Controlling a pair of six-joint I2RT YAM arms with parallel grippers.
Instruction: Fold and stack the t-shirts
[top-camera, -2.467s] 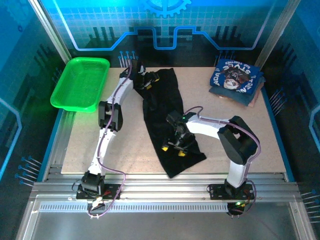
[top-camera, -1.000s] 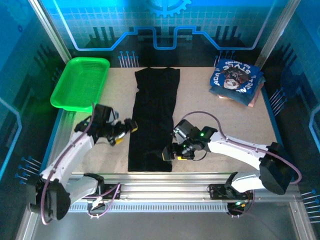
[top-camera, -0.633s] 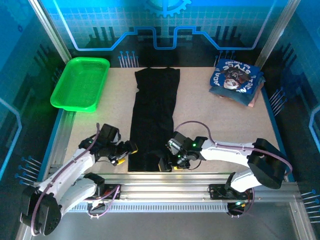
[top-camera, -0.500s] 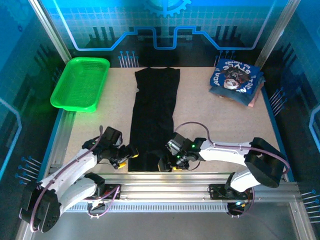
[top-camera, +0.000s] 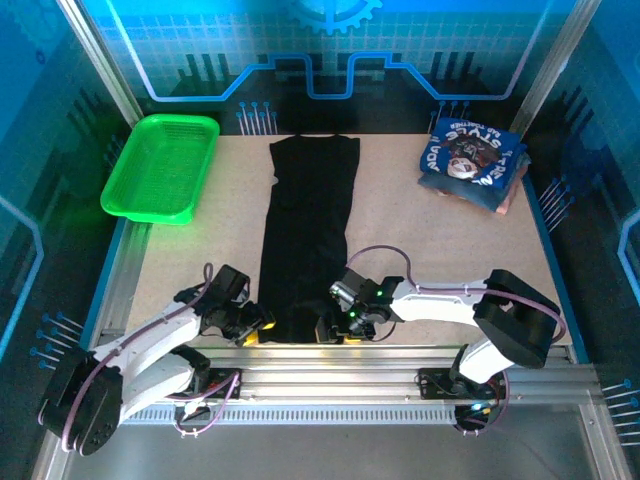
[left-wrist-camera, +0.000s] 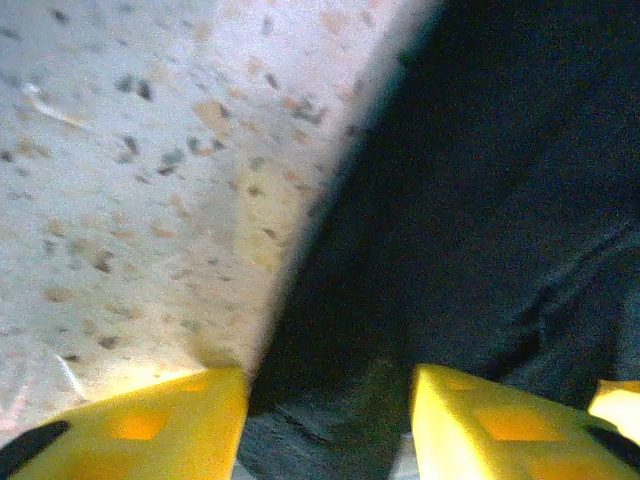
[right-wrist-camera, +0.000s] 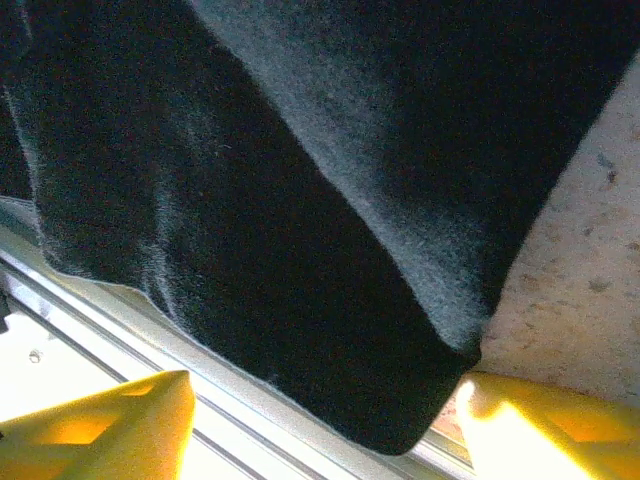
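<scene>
Black t-shirt lies as a long narrow strip down the middle of the desk, running 12 to 6 o'clock; it looks folded lengthwise already.

Left gripper is low at the hem's left corner, about 7 o'clock. Its yellow fingers stand apart with the cloth edge between them, not clamped.

Right gripper is at the hem's right corner, near 6 o'clock. Its jaws are wide apart, straddling the corner.

Judgement: a matched pinch of both near corners, probably to carry the hem toward 12 for a crosswise fold.

Folded blue t-shirts wait at 2 o'clock, the likely stacking place.
</scene>
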